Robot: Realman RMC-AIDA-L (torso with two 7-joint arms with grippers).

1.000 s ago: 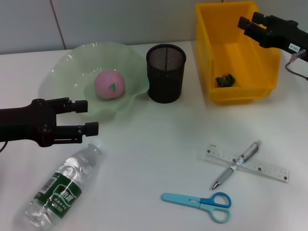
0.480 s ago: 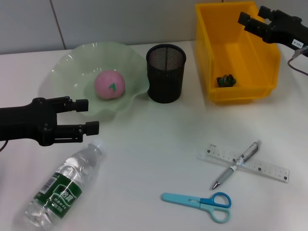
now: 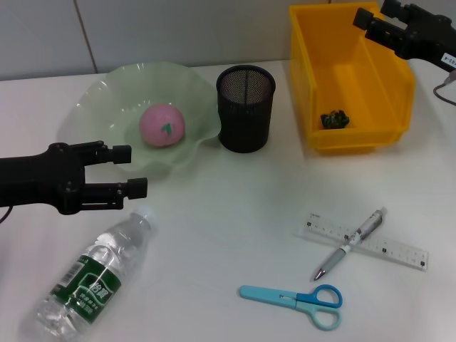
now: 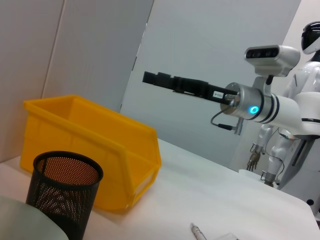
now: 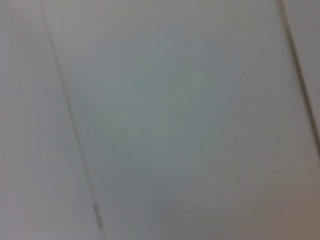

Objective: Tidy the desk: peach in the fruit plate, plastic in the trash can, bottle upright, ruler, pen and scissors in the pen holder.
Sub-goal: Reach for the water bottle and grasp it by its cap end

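The pink peach (image 3: 162, 125) lies in the pale green fruit plate (image 3: 92, 96). A clear bottle (image 3: 92, 274) with a green label lies on its side at the front left. Just above its cap my left gripper (image 3: 127, 169) hovers open, holding nothing. The crumpled plastic (image 3: 333, 119) rests inside the yellow bin (image 3: 356, 139). Over the bin's far right corner my right gripper (image 3: 374, 16) is held high, open and empty; it also shows in the left wrist view (image 4: 155, 78). A pen (image 3: 350, 244) lies across a clear ruler (image 3: 385, 248), with blue scissors (image 3: 292, 299) in front of them.
The black mesh pen holder (image 3: 246, 107) stands between the plate and the bin, also visible from the left wrist as pen holder (image 4: 65, 195) before the bin (image 4: 90, 145). A grey wall closes off the back of the white desk (image 3: 235, 214).
My right gripper has risen and drawn back toward the far right corner of the bin. The left arm and all desk objects are unmoved.
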